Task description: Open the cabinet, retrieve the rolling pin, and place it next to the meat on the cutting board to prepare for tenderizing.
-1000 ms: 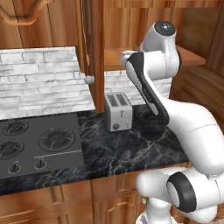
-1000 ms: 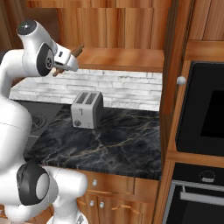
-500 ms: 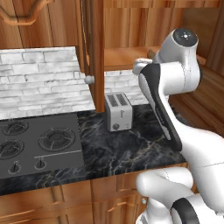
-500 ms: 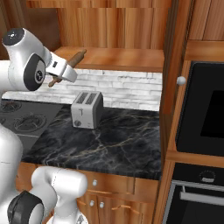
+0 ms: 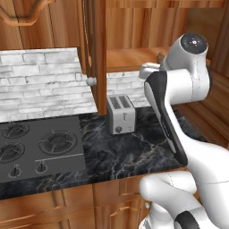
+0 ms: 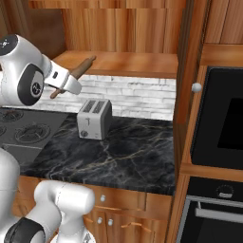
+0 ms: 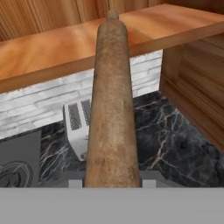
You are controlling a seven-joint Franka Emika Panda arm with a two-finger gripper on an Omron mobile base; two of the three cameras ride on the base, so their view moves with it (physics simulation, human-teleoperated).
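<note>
Black marble counter with a toaster on it; above the toaster, the gripper clenches the rolling pin, tilted; the cabinet door stands open.

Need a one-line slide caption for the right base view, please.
Jaws shut on the rolling pin, carried out of the open cabinet above the toaster and dark marble counter.
</note>
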